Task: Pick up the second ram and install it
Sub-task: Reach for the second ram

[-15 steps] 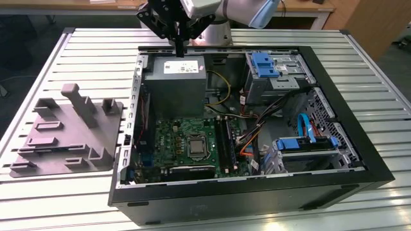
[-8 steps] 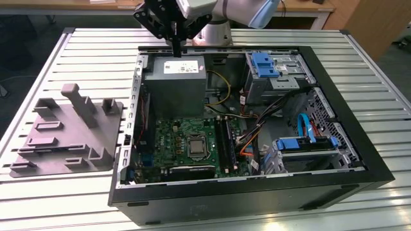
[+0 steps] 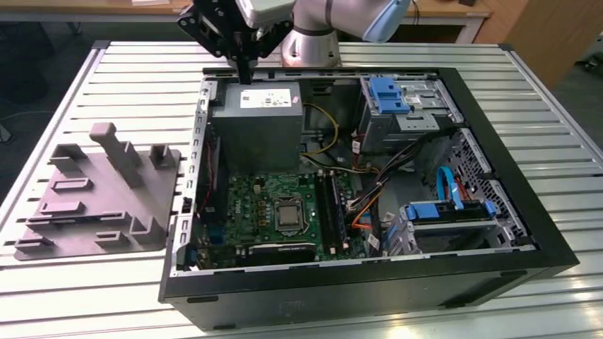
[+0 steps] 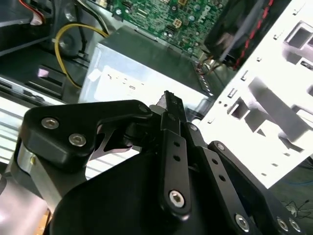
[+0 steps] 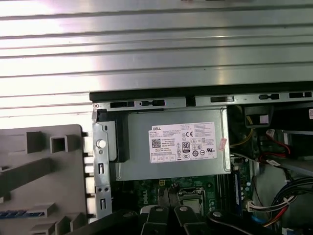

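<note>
My gripper (image 3: 243, 73) hangs over the back edge of the open computer case (image 3: 490, 212), just above the grey power supply (image 3: 256, 120). Its black fingers (image 4: 168, 103) are pressed together with nothing visible between them. In a slot of the grey tray (image 5: 73, 196), to the exterior view's left of the case, lies a thin dark blue strip (image 5: 17, 214) that looks like the second ram seen edge-on. The gripper is well apart from it. The long black memory slots (image 3: 330, 205) run along the green motherboard (image 3: 268, 201) down inside the case.
The grey tray (image 3: 104, 212) with upright pegs rests on the slatted metal table (image 3: 527, 78). Yellow and orange cables, blue drive brackets (image 3: 386, 95) and a drive cage fill the case's right half. The power supply (image 5: 171, 147) stands directly below the wrist.
</note>
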You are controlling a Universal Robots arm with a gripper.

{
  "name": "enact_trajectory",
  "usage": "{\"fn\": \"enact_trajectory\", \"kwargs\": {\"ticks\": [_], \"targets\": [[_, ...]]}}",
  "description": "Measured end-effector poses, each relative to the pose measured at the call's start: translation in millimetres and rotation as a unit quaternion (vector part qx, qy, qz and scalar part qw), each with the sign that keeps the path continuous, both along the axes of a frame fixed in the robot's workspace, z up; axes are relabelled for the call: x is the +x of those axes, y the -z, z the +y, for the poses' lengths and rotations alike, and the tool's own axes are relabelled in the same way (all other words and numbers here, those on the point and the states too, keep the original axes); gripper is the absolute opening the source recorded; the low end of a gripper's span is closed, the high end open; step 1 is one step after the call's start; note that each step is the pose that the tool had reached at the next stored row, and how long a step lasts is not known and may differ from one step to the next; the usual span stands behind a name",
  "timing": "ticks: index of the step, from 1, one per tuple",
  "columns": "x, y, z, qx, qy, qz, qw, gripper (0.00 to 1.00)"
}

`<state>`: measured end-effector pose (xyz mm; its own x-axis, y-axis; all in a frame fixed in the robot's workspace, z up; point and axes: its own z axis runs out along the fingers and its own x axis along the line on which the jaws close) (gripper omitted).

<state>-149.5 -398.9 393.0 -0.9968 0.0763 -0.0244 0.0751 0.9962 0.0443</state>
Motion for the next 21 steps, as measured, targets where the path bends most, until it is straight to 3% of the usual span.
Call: {"fn": "enact_trajectory", "kwargs": {"ticks": [21], "targets": [[-69.3, 0.8, 0.4, 0.0000, 0.000, -0.0002, 1.0000, 0.10]]}}
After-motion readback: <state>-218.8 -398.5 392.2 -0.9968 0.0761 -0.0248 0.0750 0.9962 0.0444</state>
